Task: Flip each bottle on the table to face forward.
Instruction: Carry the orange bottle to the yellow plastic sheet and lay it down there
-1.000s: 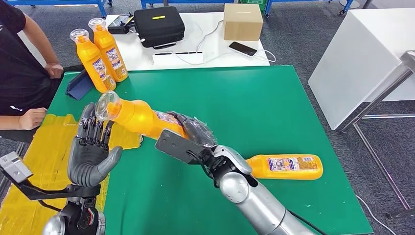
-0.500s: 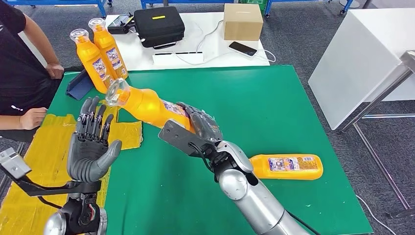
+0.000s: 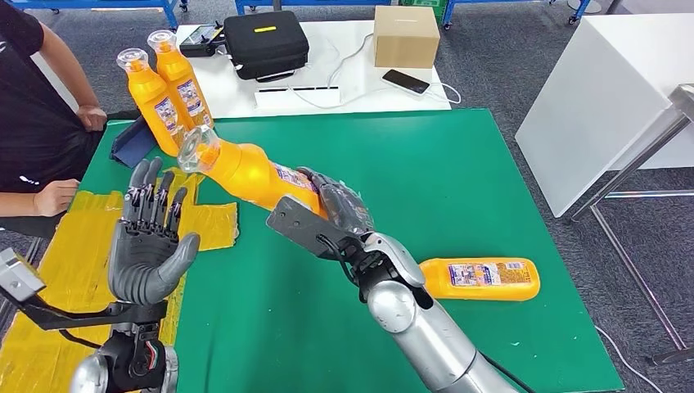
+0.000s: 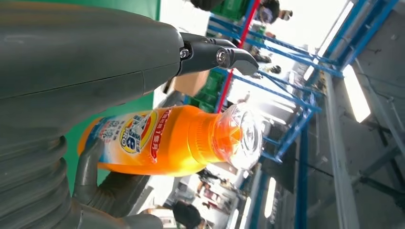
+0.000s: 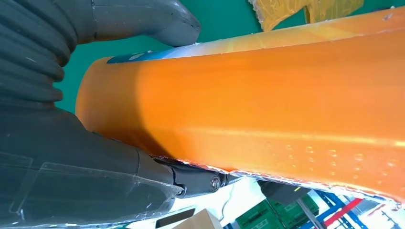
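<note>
**Right hand lifts a bottle over the mat**

The right hand [image 3: 340, 209] grips a tilted bottle [image 3: 245, 172] by its base, raised above the green mat [image 3: 458, 188], cap toward two upright bottles [image 3: 168, 90] at the mat's far left corner. The left hand [image 3: 151, 237] is empty, fingers spread, beside the cap. Another bottle [image 3: 481, 279] lies flat on the mat near the right arm.

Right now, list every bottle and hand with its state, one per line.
Held bottle: off the table, tilted, gripped by right hand.
Lying bottle: flat on green table.
Two standing bottles: upright, side by side.
Right hand: grips held bottle.
Left hand: holds nothing, fingers apart.
</note>
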